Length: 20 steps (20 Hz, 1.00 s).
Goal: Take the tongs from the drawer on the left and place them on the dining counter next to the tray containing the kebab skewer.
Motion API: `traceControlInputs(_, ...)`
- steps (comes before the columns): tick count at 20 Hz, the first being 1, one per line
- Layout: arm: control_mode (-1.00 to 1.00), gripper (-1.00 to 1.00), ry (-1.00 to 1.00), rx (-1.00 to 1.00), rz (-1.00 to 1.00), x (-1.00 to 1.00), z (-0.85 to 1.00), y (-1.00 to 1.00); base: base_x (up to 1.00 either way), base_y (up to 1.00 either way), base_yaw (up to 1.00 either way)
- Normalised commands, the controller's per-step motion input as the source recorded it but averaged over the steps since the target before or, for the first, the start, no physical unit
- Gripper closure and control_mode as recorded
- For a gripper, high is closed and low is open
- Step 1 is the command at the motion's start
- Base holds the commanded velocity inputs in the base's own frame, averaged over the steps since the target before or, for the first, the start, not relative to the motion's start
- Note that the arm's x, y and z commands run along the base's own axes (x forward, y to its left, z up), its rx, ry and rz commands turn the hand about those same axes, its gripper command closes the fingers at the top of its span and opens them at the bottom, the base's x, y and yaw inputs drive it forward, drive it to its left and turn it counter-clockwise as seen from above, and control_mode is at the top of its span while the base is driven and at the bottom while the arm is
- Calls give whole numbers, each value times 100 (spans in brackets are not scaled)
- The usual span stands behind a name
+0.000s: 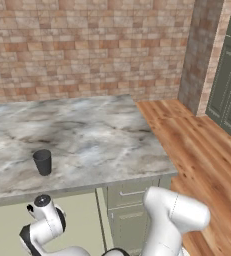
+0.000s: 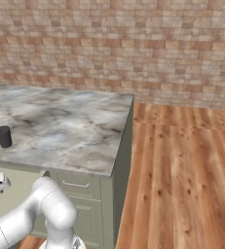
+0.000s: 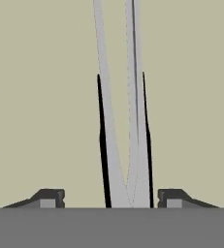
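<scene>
**Silver-grey tongs lie between spread fingers over the pale drawer floor**

Silver-grey metal runs up the middle of the hand view: the tongs (image 3: 125, 121) lie on the pale interior of the drawer (image 3: 40, 97), their two slim arms joined low in the picture and parting slightly as they reach the top edge. Thin black strips edge both arms along their lower half. The gripper (image 3: 111, 198) is set wide, with one dark fingertip (image 3: 48, 198) well out to the left of the tongs and the other off to the right. The joined end of the tongs sits between them, much nearer the right one, with bare drawer floor showing on both sides. Neither fingertip touches the metal, so the jaws stand open and hold nothing.

In the left base view the arm bends down low at the bottom of the picture, its wrist over the pale drawer interior (image 1: 82, 220) that juts out below a marbled top (image 1: 87, 135) on sage-green cabinets. A small dark cup (image 1: 42, 162) stands upright on that top, near its front edge. To the right of the open drawer are narrower green drawer fronts (image 1: 129, 192) with short silver handles.

The right base view shows the same cup (image 2: 3, 136) at the left of the marbled top, a brick wall (image 2: 133, 48) behind, and a wooden floor (image 2: 182, 170) to the right
</scene>
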Motion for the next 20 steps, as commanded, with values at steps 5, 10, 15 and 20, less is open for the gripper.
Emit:
traceControlInputs(5, -100, 100, -6, 1, 0, -21, 21, 0, 0, 0, 0)
traceControlInputs(10, -100, 100, -2, 0, 0, -58, 79, 0, 0, 0, 0)
traceControlInputs(15, -100, 100, 0, 4, 0, -55, 100, 0, 0, 0, 0)
traceControlInputs(20, -100, 100, -4, 7, 0, -26, 100, -21, 0, 0, 0)
